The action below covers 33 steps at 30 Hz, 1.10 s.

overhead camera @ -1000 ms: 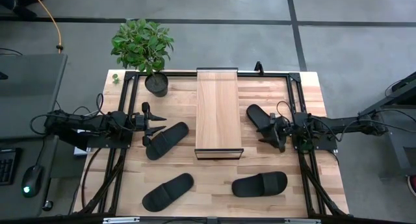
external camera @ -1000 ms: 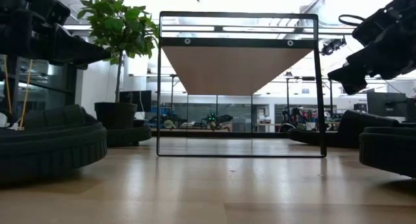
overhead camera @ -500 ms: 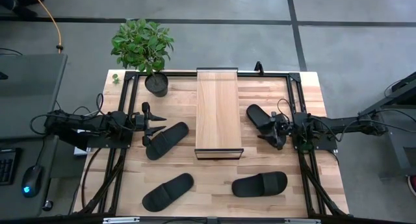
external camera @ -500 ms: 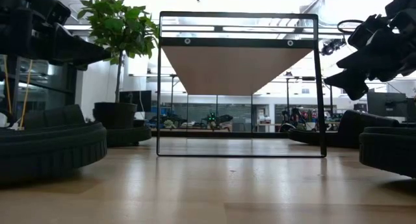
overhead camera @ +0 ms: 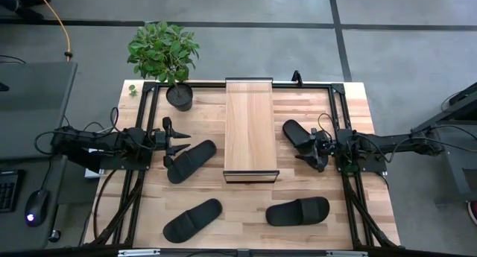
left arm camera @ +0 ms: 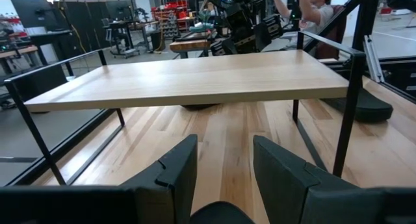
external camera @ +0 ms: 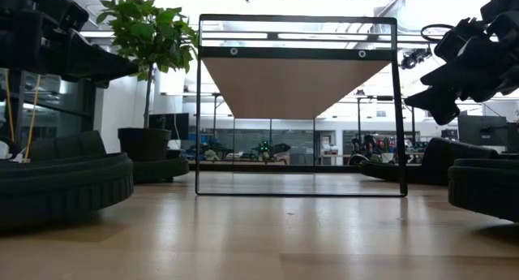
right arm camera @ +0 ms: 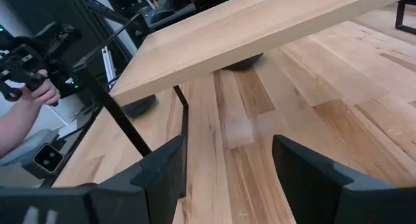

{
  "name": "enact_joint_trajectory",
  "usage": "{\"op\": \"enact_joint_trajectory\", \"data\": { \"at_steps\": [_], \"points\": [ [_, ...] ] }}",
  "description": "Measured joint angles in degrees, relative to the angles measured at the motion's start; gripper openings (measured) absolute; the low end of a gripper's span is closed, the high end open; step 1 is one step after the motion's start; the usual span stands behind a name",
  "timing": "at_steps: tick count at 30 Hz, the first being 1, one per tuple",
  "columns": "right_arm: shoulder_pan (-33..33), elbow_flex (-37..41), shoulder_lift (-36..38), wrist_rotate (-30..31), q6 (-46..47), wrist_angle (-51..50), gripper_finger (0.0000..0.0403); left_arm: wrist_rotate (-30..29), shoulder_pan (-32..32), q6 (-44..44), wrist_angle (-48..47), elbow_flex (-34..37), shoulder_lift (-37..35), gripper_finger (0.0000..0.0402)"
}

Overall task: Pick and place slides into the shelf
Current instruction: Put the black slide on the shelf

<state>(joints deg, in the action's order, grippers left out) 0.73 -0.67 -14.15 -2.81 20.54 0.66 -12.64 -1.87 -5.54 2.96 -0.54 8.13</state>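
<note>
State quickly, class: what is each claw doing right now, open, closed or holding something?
Left claw: open, empty, above a black ribbed-strap slide sandal.
Right claw: open, empty, over another black slide sandal.

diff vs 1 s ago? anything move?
Only the right claw: it dipped and swung slightly toward the shelf in the first half second, then held. It is open and empty over the slide beside it. The left claw, open, and all four slides stayed put.

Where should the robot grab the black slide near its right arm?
Probably from above, across the slide's narrow width, beside the strap. It lies flat on the table, so only its thin side edges offer grip. The open right end effector hovers over it.
</note>
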Motion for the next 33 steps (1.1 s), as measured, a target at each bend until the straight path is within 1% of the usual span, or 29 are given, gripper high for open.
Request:
{"op": "enact_joint_trajectory", "data": {
  "at_steps": [4,8,10,12,16,20,23,25,27,29,31,33],
  "points": [
    [0.0,0.0,0.0,1.7,0.0,-0.1,0.0222,0.0,0.0,0.0,0.2,0.0,0.0,0.0134],
    [0.0,0.0,0.0,6.4,-1.2,0.3,0.0222,0.0,0.0,2.1,1.9,0.0,0.0,0.0134],
    [0.0,0.0,0.0,9.3,-1.1,1.2,0.0222,0.1,0.0,3.3,5.1,0.0,0.0,0.0134],
    [0.0,0.0,0.0,12.2,-1.1,2.8,0.0222,0.1,0.0,2.2,8.9,0.0,0.0,0.0134],
    [0.0,0.0,0.0,17.9,-1.4,5.8,0.0222,0.1,0.0,-3.4,18.0,0.0,0.0,0.0134],
    [0.0,0.0,0.0,25.5,-2.6,9.5,0.0222,0.1,0.0,-7.7,26.6,0.0,0.0,0.0134],
    [0.0,0.0,0.0,30.1,-3.4,13.9,0.0222,0.1,0.0,-8.0,30.0,0.0,0.0,0.0134],
    [0.0,0.0,0.0,32.9,-7.5,19.6,0.0222,0.0,0.0,-7.7,30.2,0.0,0.0,0.0134],
    [0.0,0.0,0.0,33.3,-11.7,24.7,0.0222,-0.4,0.0,-6.6,29.5,0.0,0.0,0.0134],
    [0.0,0.0,0.0,34.6,-14.0,30.3,0.0222,-0.4,0.0,-5.8,28.8,0.0,0.0,0.0134],
    [0.0,0.0,0.0,34.9,-14.1,35.0,0.0222,-0.4,0.0,-4.6,29.2,0.0,0.0,0.0134],
    [0.0,0.0,0.0,33.7,-14.0,37.7,0.0222,-0.8,0.0,-2.7,29.5,0.0,0.0,0.0134]
  ]
}}
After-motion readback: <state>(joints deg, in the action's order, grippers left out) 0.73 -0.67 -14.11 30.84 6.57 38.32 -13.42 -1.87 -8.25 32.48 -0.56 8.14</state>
